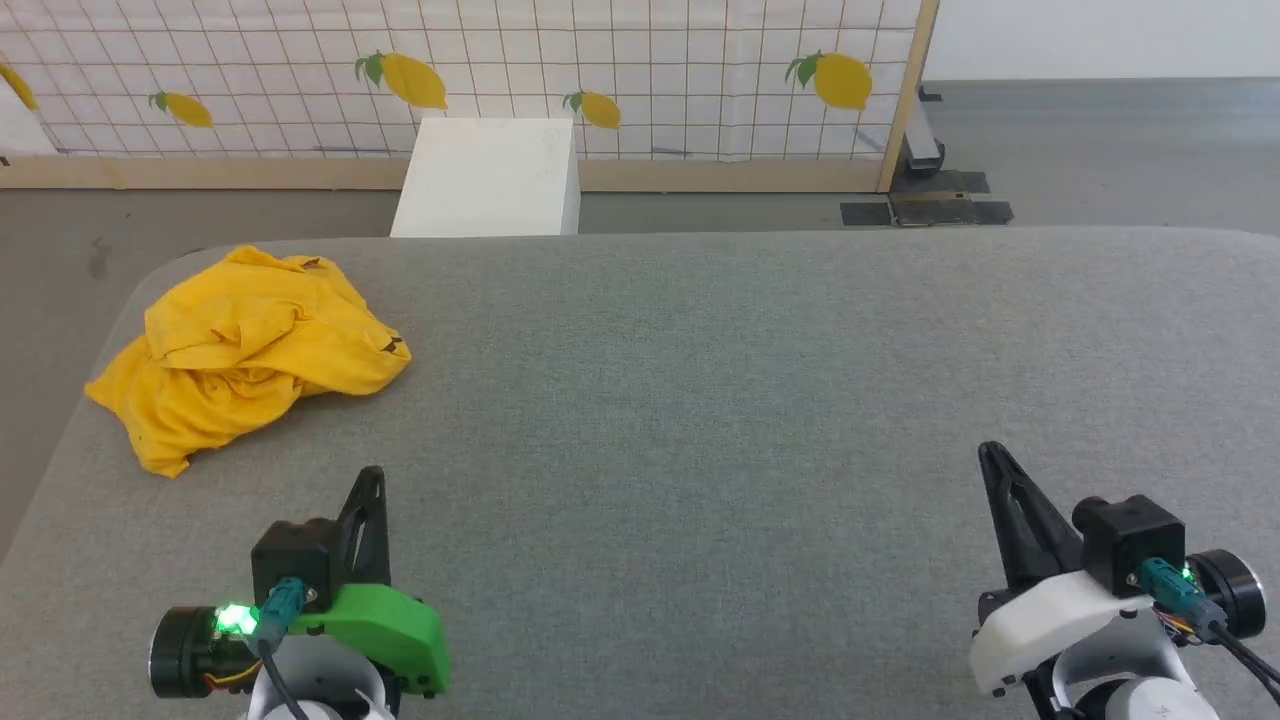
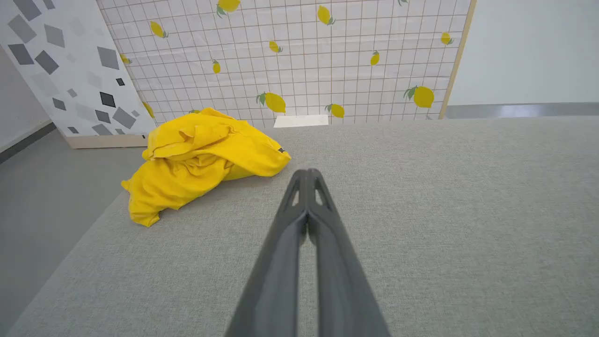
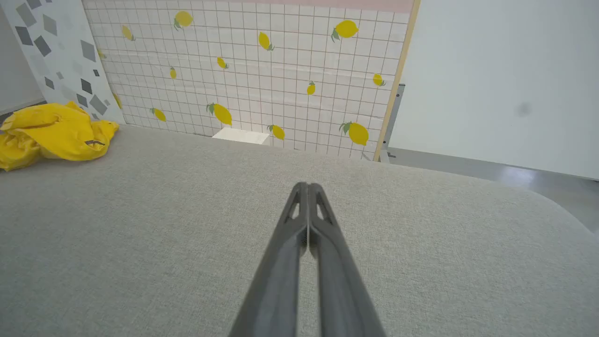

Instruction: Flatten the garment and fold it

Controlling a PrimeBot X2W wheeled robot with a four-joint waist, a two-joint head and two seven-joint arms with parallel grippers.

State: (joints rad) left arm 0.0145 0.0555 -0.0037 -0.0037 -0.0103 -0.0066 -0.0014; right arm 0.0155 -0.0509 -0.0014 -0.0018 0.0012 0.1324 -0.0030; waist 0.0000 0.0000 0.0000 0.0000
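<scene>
1. The left fingers [image 2: 303, 180] are clenched tip to tip with nothing between them. They hang over bare grey cloth at the near left of the desk [image 1: 700, 400].
2. The right fingers [image 3: 304, 192] are likewise pressed together and grasp nothing, at the near right of the desk, well apart from the left pair.
3. The garment [image 1: 245, 350] lies in a crumpled mustard-yellow heap at the far left corner of the desk, close to the left edge. It is beyond the left fingers and apart from them, and well away from the right ones.
4. The heap is bunched in folds, and only small dark flecks of its print show at the right side.
5. Past the far edge of the desk a white box [image 1: 490, 180] stands on the grey floor [image 1: 1100, 150].
6. Behind the box runs a grid-patterned screen [image 1: 650, 80] printed with lemons.
</scene>
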